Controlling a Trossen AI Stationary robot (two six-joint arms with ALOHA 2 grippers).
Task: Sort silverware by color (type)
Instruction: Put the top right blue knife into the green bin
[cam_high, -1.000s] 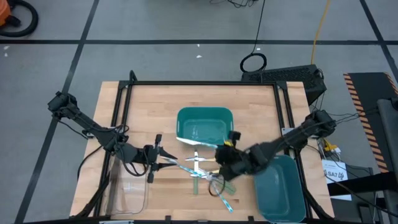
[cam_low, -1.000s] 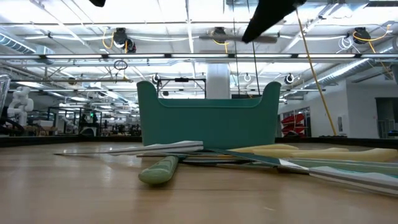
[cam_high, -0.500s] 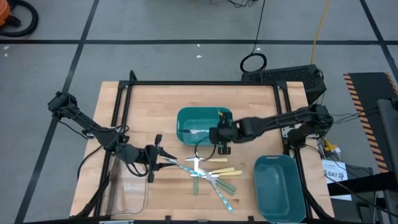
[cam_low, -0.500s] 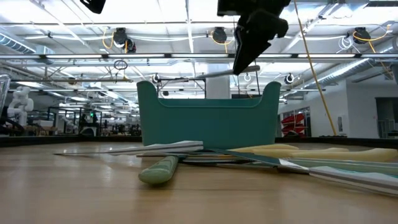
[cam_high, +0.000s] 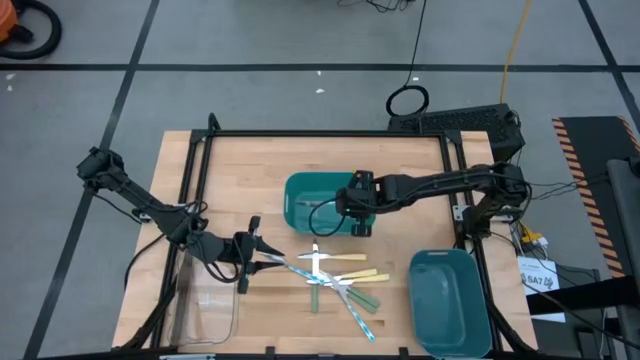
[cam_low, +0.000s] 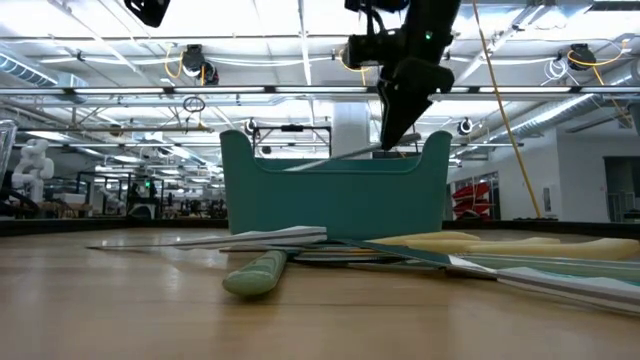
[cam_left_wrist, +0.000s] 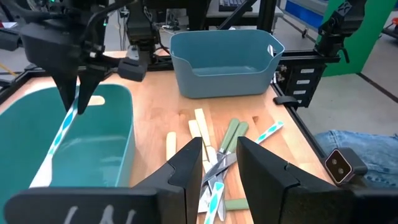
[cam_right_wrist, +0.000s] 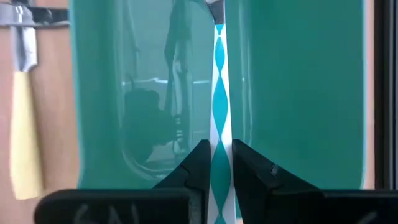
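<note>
The right gripper (cam_high: 350, 205) is clamped on a teal-and-white patterned utensil (cam_right_wrist: 220, 112), holding it over the green bin (cam_high: 300, 190) directly beneath. Nearer the left gripper (cam_high: 262, 256), whose fingers stand slightly apart and empty, the rest of the silverware (cam_high: 340, 285) lies heaped on the worktop (cam_high: 250, 170)

Two teal bins (cam_high: 322, 199) (cam_high: 450, 300) on the wooden table (cam_high: 240, 180) — one clear tray (cam_high: 205, 310).
</note>
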